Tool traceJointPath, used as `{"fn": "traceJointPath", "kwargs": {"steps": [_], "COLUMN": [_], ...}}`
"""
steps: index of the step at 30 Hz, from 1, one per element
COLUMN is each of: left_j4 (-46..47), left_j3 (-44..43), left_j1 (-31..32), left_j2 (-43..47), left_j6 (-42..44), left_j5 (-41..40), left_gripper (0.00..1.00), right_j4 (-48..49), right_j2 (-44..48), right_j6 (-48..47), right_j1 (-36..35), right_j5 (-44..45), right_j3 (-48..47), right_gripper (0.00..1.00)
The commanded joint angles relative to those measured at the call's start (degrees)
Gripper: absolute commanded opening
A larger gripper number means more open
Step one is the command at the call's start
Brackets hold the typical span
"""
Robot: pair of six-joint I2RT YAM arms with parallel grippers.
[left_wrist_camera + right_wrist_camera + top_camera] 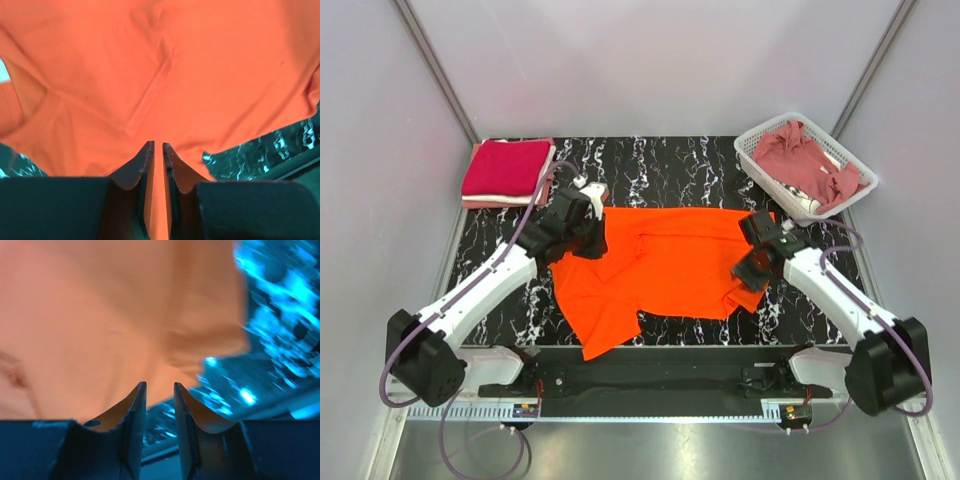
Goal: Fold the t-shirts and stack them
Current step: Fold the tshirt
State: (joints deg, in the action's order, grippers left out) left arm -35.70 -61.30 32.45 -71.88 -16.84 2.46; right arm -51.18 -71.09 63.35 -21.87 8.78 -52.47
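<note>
Over the orange t-shirt (200, 75), left fingers (139, 172) stand barely apart; right fingers (134, 410) gape at its edge.

The top camera looks steeply down from high at the near edge over the whole table (700, 160), while both wrist cameras face down, low and very close above the orange t-shirt (660, 270), which all three views share.

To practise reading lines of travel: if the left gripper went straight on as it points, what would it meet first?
The orange t-shirt, spread right ahead of the left gripper; depth is unclear, so it may already touch.
</note>
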Motion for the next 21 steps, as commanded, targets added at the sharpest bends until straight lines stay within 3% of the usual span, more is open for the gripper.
{"fn": "traceJointPath", "kwargs": {"steps": [1, 4, 9, 15, 21], "left_j4": [9.31, 8.73, 6.09, 1.96, -2.26], "left_j3": [6.09, 8.3, 8.74, 9.18, 9.79], "left_j1": [-0.54, -1.16, -1.16, -0.02, 5.95], "left_j2": [4.46, 4.03, 4.72, 9.55, 10.62], "left_j6": [-2.23, -1.36, 2.15, 5.41, 3.57], "left_j5": [4.38, 6.84, 12.75, 10.29, 2.03], "left_gripper": [0.18, 0.19, 0.2, 0.22, 0.24], "right_j4": [-7.0, -6.92, -6.92, -2.97, -2.52], "right_j2": [7.97, 10.36, 6.76, 6.84, 8.77], "right_j6": [16.16, 19.86, 21.28, 24.88, 28.57], "right_j1": [1.21, 2.97, 3.67, 4.03, 4.2], "right_j5": [4.05, 3.71, 2.39, 3.79, 7.22], "right_j3": [6.48, 11.15, 13.44, 15.82, 16.08], "right_gripper": [0.36, 0.37, 0.37, 0.38, 0.4]}}
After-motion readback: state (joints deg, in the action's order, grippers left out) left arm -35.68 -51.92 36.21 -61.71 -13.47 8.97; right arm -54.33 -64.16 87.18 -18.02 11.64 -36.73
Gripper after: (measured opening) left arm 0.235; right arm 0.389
